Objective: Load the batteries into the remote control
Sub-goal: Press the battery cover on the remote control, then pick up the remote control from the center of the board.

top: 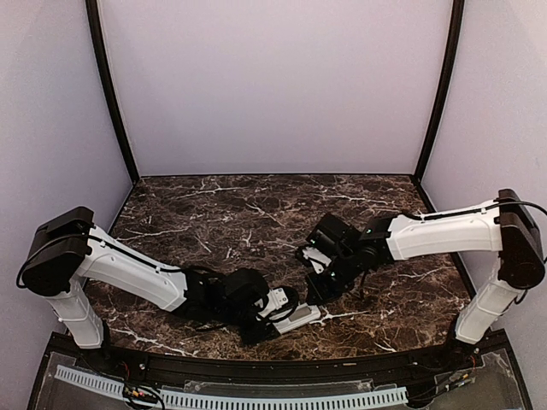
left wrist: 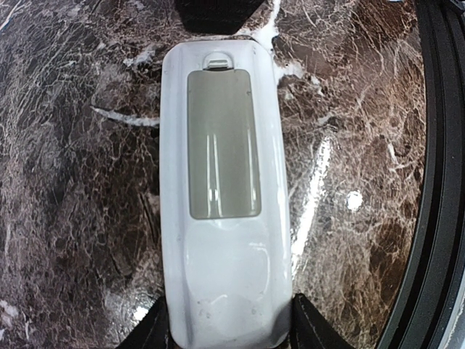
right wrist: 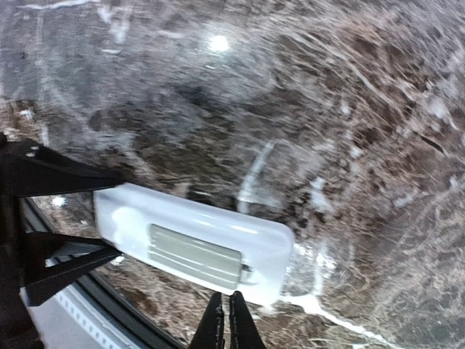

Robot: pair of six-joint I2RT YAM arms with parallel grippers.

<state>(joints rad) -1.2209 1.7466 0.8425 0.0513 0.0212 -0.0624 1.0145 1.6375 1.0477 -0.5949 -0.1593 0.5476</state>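
On the table (left wrist: 73,145), left end effector (left wrist: 229,331) clamps remote control (left wrist: 225,182).

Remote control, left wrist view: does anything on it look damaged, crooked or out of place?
Nothing stands out. The remote control is back up, one end between the left fingers; no damage shows.

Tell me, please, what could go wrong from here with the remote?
1. The left claw grips the remote at one end only, so a push from the shut right claw near the latch might pivot it or make it slip.
2. The remote lies close to the table's rim; a slide could carry it over the edge.
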